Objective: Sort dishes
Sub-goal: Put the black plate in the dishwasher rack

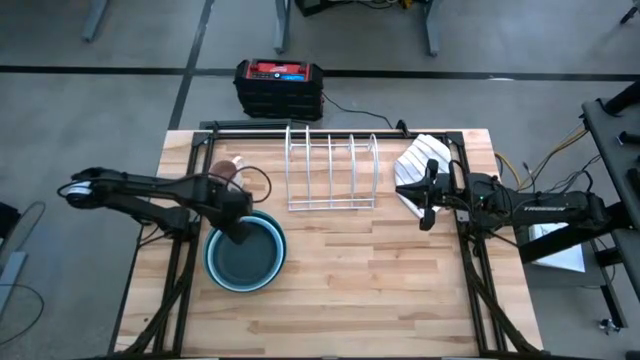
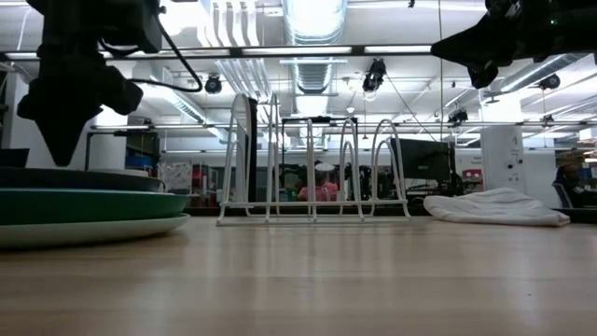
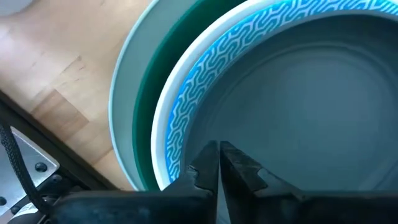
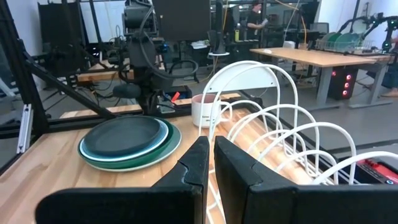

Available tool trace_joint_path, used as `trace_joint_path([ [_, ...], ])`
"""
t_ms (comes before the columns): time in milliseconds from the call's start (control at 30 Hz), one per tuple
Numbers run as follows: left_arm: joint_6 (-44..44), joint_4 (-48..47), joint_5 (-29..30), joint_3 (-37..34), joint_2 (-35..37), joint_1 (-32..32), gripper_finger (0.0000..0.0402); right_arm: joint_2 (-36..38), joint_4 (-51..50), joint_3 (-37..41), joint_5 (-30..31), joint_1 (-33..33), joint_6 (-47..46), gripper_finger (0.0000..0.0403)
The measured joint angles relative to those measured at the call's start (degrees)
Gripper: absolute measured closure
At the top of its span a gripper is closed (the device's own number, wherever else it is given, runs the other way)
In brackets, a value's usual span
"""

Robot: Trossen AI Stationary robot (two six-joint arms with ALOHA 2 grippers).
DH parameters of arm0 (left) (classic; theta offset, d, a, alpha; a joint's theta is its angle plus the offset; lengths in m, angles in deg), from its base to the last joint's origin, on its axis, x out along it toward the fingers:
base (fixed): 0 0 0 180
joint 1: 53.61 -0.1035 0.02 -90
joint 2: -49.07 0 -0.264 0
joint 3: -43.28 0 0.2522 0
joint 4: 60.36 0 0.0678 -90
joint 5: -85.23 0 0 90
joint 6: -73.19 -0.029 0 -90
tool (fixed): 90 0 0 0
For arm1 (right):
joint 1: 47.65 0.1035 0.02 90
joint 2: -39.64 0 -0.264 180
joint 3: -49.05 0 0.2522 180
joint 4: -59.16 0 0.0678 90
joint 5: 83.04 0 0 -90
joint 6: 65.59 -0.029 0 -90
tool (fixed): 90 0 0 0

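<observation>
A stack of round dishes [image 1: 250, 258] sits on the table's left half: a dark grey plate [image 3: 311, 93] on top, then a blue-patterned bowl [image 3: 193, 81], a green dish [image 3: 152, 81] and a pale teal one [image 3: 121, 93]. The stack also shows in the low view [image 2: 84, 201] and the right wrist view [image 4: 124, 140]. My left gripper [image 3: 218, 149] is shut, pointing down over the dark plate near its rim [image 1: 240, 235]. My right gripper [image 4: 210, 146] is shut and empty, held high over the table's right side [image 1: 425, 218]. My left gripper's shut fingertips [image 2: 61, 159] stand just over the dark grey plate, inside its rim, coming from above. I cannot tell whether they touch the plate.
A white wire dish rack [image 1: 330, 170] stands at the table's far middle. A small pinkish mug [image 1: 228, 170] is behind the stack. A white striped cloth [image 1: 420, 160] lies at the far right. But for the stack, the near half of the table is bare wood [image 1: 360, 290].
</observation>
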Motion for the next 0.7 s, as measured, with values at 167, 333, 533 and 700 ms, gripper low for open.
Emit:
trace_joint_path([
  [167, 0.0, -0.1, 0.0, -0.1, -1.2, 0.0, 0.0356, 0.0, -0.3, 0.0, 0.0, 0.0, 0.0, 0.0384],
  [333, -0.1, -0.1, 2.0, -0.1, -2.6, 0.0, 0.0311, 0.0, -0.3, 0.0, 0.0, 0.0, 0.0, 0.0384],
  [533, -0.5, -0.2, 3.3, -0.1, -4.8, 0.0, 0.0275, 0.0, -0.3, 0.0, 0.0, 0.0, 0.0, 0.0384],
  [700, -1.0, -0.2, 3.5, -0.1, -6.8, 0.0, 0.0270, 0.0, -0.3, 0.1, 0.0, 0.0, 0.0, 0.0384],
])
